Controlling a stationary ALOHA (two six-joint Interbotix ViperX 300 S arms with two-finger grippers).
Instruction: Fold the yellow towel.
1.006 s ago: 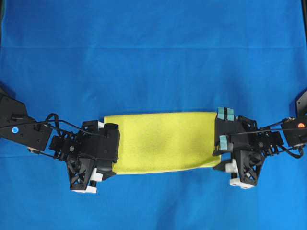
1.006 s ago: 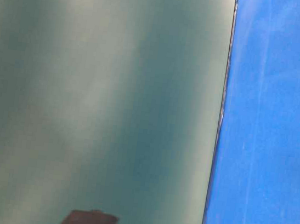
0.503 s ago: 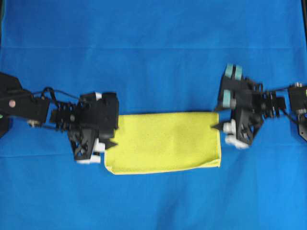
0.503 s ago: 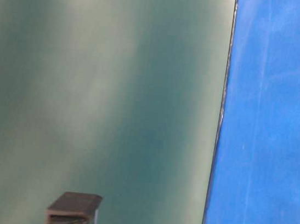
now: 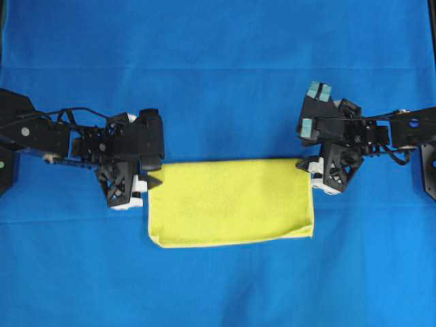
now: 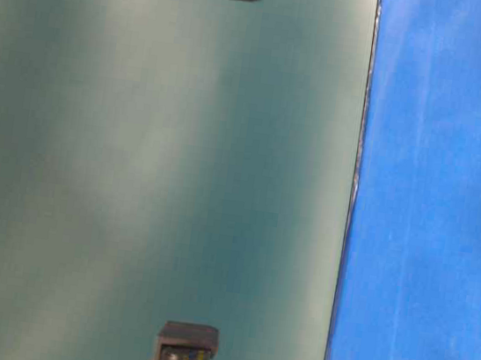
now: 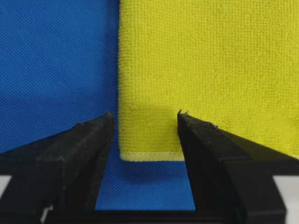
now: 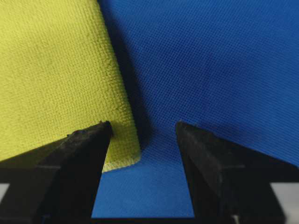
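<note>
Here the yellow towel [image 5: 231,201] lies folded into a flat rectangle on the blue cloth [image 5: 218,75] covering the table. The left gripper [image 7: 145,122] and right gripper [image 8: 144,130] straddle its two upper corners, jaws apart, apparently holding nothing.

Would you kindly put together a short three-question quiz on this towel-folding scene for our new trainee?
1. True or false: the fuzzy bright-yellow microfibre towel lies as a flat rectangle on the large blue cloth surface.
2. Which towel corners do the left gripper and right gripper sit at in the overhead view? A) upper corners B) lower corners C) the middle
3. Fill in: both grippers' jaws are ____, holding nothing.

Key: 1 true; 2 A; 3 open.
</note>
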